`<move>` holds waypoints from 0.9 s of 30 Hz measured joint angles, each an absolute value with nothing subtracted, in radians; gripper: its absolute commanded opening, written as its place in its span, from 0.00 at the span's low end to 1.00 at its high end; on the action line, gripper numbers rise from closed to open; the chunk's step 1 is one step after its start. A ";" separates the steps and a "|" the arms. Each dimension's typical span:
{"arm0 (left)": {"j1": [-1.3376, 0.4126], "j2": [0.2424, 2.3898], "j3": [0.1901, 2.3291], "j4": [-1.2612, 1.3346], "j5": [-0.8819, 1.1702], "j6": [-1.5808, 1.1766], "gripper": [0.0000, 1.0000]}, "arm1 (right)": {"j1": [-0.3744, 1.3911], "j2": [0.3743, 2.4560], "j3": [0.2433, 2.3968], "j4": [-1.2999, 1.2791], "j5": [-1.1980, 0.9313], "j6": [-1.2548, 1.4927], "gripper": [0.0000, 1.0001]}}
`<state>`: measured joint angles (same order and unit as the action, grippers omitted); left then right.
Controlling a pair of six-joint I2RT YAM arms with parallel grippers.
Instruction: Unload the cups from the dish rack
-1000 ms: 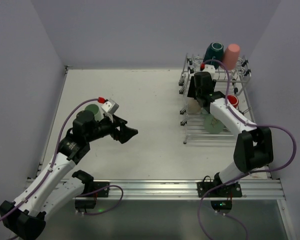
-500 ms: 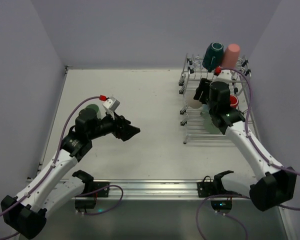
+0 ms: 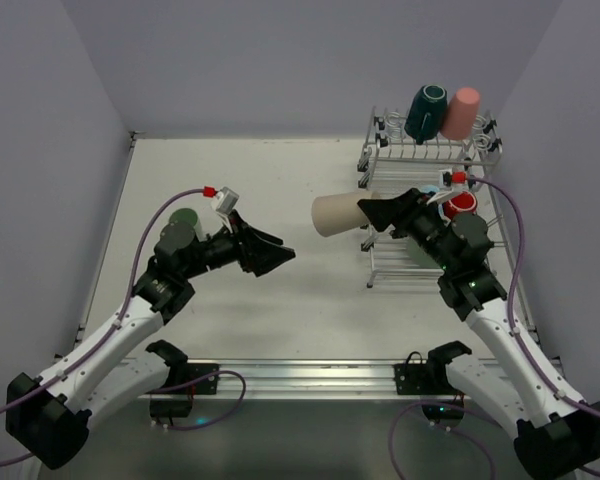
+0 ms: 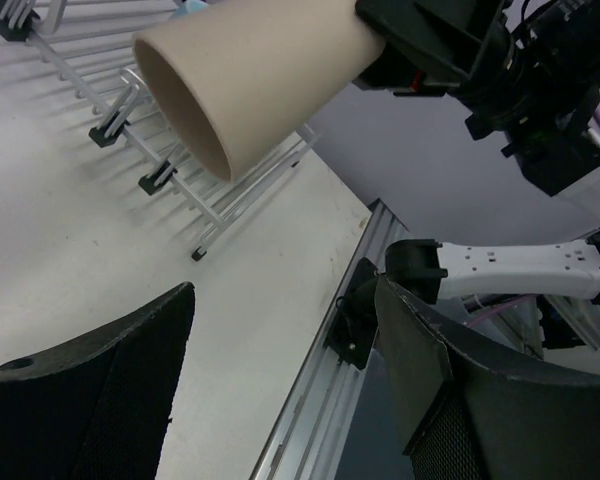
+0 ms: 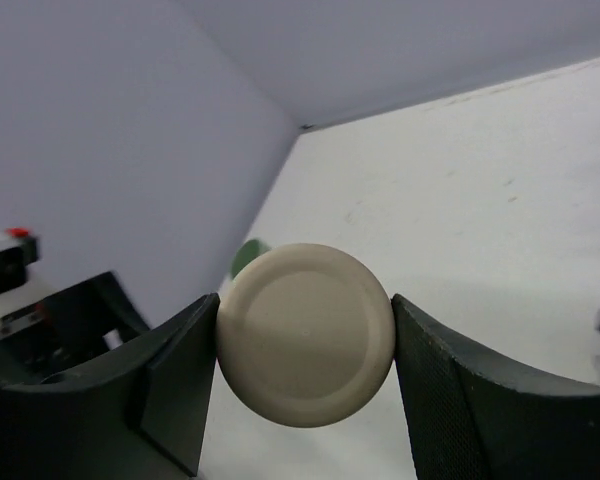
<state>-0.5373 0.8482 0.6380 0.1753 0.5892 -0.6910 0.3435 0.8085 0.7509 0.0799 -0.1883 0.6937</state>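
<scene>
My right gripper [image 3: 377, 213] is shut on a beige cup [image 3: 336, 214] and holds it level in the air left of the dish rack [image 3: 395, 262], mouth toward the left arm. In the right wrist view its fingers [image 5: 175, 375] clamp the cup's base [image 5: 305, 335]. My left gripper [image 3: 280, 256] is open and empty, just below and left of the cup; in its wrist view [image 4: 280, 300] the cup's open mouth [image 4: 250, 80] hangs above. A dark teal cup [image 3: 426, 110] and a pink cup [image 3: 464, 112] stand upside down on the top tier. A red cup [image 3: 463, 203] sits lower.
A sage green cup [image 3: 183, 218] stands on the table behind the left arm, also in the right wrist view [image 5: 245, 257]. The metal rail [image 3: 310, 377] runs along the near edge. Walls close the left, far and right sides.
My right gripper has pulled the beige cup out of the rack and carried it left. My left gripper has moved right toward it, open.
</scene>
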 measured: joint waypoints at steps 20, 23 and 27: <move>-0.656 0.935 0.590 0.476 0.485 -0.834 0.37 | 0.400 0.977 0.516 0.657 -0.573 1.140 0.35; -0.657 0.942 0.577 0.485 0.449 -0.848 0.07 | 0.426 1.010 0.513 0.715 -0.575 1.172 0.38; -0.672 0.914 0.573 0.512 0.438 -0.868 0.00 | 0.439 1.037 0.512 0.751 -0.559 1.200 0.71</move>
<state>-0.6720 0.9142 0.5732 0.5121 0.4377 -0.8677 0.4393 1.0367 0.5117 0.7513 -0.5591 1.1999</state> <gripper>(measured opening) 0.063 0.666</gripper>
